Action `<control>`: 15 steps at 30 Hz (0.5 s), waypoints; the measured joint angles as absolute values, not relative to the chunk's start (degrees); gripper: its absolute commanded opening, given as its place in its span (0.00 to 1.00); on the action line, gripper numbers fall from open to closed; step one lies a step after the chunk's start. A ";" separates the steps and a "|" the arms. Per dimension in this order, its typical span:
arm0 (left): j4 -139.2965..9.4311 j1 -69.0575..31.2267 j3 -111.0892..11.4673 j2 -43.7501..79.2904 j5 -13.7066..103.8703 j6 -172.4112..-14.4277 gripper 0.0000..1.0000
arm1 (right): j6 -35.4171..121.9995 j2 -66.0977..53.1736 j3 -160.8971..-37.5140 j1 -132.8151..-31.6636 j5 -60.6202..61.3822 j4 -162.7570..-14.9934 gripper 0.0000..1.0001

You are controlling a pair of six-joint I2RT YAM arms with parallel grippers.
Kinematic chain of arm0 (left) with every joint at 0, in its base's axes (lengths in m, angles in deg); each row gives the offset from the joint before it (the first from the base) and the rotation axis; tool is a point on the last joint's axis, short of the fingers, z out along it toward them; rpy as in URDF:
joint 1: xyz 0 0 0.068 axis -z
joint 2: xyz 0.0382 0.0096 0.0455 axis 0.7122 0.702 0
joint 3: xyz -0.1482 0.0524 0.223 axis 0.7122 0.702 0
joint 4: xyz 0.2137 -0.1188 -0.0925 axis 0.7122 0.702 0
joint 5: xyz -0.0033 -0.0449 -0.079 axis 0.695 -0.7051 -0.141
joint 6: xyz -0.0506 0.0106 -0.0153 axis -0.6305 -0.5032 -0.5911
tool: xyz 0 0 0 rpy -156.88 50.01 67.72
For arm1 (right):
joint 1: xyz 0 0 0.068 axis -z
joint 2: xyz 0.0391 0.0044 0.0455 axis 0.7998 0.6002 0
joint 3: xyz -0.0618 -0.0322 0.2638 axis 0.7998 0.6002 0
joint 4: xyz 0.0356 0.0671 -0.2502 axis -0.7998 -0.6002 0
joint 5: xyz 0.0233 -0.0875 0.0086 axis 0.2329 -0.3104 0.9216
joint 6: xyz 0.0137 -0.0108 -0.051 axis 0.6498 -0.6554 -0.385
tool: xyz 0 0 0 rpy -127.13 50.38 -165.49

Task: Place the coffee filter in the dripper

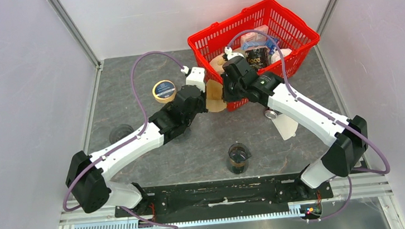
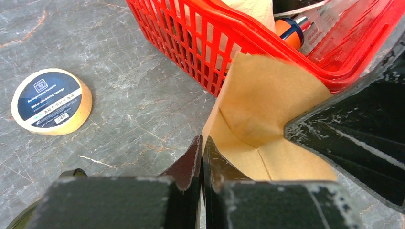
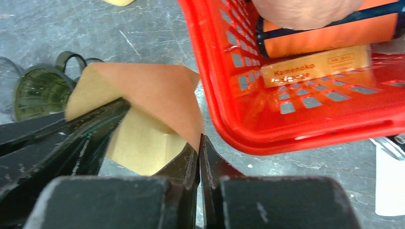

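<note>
First, round sponge [image 1: 164,90]: it lies flat on the grey table [image 1: 124,77], to the left of both grippers and apart from them.
Dripper [image 3: 37,91]: dark green glass with a handle. It stands on the table, lower than the filter and near it, and does not touch it.
Left gripper [image 2: 201,143]: its fingers are pressed together and pinch one edge of the coffee filter.
Coffee filter [image 2: 267,109]: brown paper, held in the air between the two grippers, just in front of the basket wall. Its mouth is pulled partly open like a pocket. It is not in the dripper.
Right gripper [image 3: 199,143]: its fingers are also clenched, with the other edge of the filter caught between their tips.
Glass jar [image 1: 238,159]: it stands alone on the table near the arm bases, well apart from the filter.
Red basket [image 1: 296,60]: at the back right of the table. Inside are a white paper roll [image 1: 219,63], a dark packet [image 1: 257,56] and an orange tube [image 2: 286,28].
White object [image 1: 286,127]: it lies on the table beside the right arm. I cannot tell what it is.
</note>
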State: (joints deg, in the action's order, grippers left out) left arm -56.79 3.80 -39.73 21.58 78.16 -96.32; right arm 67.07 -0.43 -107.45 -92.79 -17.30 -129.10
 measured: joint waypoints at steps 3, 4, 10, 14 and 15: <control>-56.74 3.80 -39.73 21.58 77.79 -96.32 0.05 | 66.85 0.31 -108.39 -92.75 -14.90 -129.05 0.17; -56.74 3.80 -39.73 21.58 77.75 -96.34 0.04 | 66.80 0.42 -108.50 -92.75 -14.37 -129.05 0.20; -56.35 3.80 -39.75 21.58 77.68 -96.34 0.03 | 66.72 0.42 -108.54 -92.75 -12.47 -128.70 0.45; -55.61 3.80 -39.94 21.58 77.70 -96.36 0.03 | 66.58 -0.19 -108.47 -92.75 -11.95 -127.92 0.61; -55.56 3.80 -39.94 21.58 77.70 -96.36 0.03 | 66.54 -0.63 -108.34 -92.75 -11.95 -127.59 0.67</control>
State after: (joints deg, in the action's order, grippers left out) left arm -55.56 3.80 -39.94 21.58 77.70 -96.36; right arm 66.54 -0.63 -108.34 -92.75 -11.95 -127.59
